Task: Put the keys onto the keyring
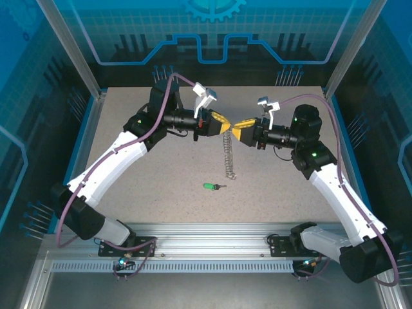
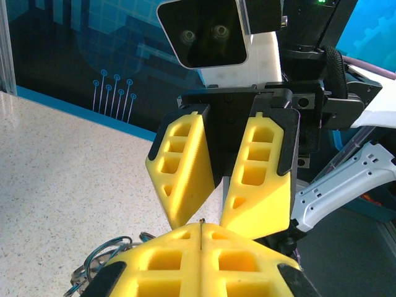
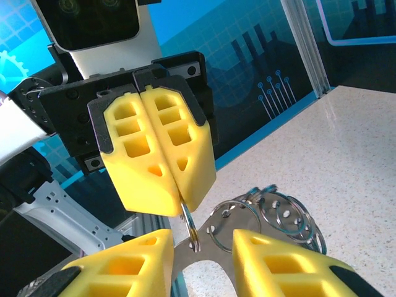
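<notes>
Left arm: I see it reach from the near left corner in toward the middle of the table (image 1: pixel 167 190), its wrist turned to face the other arm.

Left gripper (image 1: pixel 226 123): closed. On its own wrist camera the two yellow fingers (image 2: pixel 161 263) meet along a thin seam. From the right wrist camera I see their tips pinch a thin loop of the keyring (image 3: pixel 185 216), so this gripper is holding it off the table.

Key (image 1: pixel 210 187): lying flat on the table, green head to the left and short metal blade to the right. It sits nearer to me than both grippers, well apart from them, and, seen from above, just left of the chain's lower end without touching it.

Keyring: held up between the two grippers at the table's centre. Its silvery chain (image 1: pixel 228 154) hangs down from the pinch point and ends in the air above the speckled top. I cannot make out the band itself.

Right gripper (image 3: pixel 201 242): tip to tip with the left one, jaws apart. Part of the silvery ring cluster lies in the gap between my yellow fingers (image 3: pixel 284 266). I cannot tell whether either pad touches it.

Right arm: it comes in from the near right corner, bent at the elbow.
</notes>
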Tool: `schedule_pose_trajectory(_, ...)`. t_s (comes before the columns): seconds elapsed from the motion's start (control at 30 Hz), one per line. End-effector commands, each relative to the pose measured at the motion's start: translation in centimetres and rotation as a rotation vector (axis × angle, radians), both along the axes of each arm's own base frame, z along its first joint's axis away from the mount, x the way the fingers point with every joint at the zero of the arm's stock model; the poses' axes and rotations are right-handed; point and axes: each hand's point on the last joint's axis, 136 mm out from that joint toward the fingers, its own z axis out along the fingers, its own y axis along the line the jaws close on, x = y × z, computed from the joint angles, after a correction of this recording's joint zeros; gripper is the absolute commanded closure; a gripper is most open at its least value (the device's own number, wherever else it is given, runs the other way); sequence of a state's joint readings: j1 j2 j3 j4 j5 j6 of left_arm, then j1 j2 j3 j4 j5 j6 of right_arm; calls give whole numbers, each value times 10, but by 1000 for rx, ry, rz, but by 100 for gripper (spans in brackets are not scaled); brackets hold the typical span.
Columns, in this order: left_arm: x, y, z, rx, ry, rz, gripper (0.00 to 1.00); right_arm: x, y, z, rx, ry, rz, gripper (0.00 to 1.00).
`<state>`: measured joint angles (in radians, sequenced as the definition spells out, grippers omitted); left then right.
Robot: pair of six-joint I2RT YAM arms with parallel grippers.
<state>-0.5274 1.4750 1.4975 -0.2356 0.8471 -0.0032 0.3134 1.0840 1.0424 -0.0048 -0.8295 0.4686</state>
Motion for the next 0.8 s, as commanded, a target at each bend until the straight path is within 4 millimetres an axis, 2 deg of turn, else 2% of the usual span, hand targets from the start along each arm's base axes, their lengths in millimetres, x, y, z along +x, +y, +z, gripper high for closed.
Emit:
schedule_pose_trajectory(0.0, -3, 0, 12, -24, -27, -29, 100, -7, -6, 20, -11, -80, -33, 67)
schedule_pose_trajectory(0.2, -6, 1, 14, -27, -33, -33, 100, -10, -15, 30, 5, -102, -58, 67)
schedule_pose_trajectory(0.67, -8, 3, 18, -31, -36, -31, 100, -11, 5, 35, 37, -94, 25, 69)
schedule_pose_trajectory(0.77, -10, 3, 20, -33, -42, -31, 100, -11, 10, 33, 33, -90, 39, 73)
